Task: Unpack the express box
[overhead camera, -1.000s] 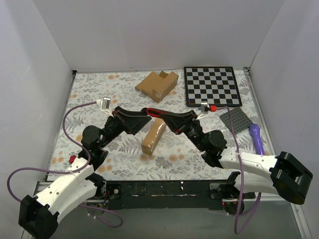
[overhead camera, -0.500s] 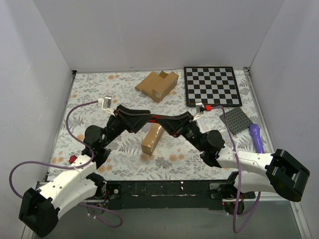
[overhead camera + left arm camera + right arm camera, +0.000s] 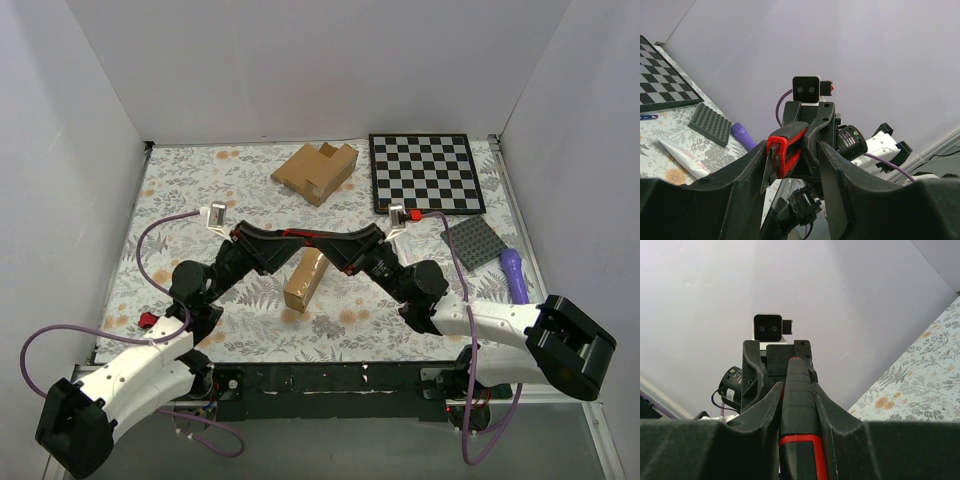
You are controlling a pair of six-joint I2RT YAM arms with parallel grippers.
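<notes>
Handover, likely for slitting small brown cardboard express box [image 3: 308, 275] below: slim black-and-red plastic cutter [image 3: 799, 410] clamped in right gripper [image 3: 795, 390], left gripper [image 3: 792, 150] half-closed round red end (grip unsure)

Black-and-white arms [image 3: 140, 372], purple cables [image 3: 138, 248]

The top camera, above and behind the arm bases, looks down on the whole table [image 3: 190, 180], box [image 3: 307, 279] mid-frame. The wrist cameras hang left and right of the box's far end, facing each other closely, tilted upward; both show the cutter [image 3: 783, 150].
</notes>
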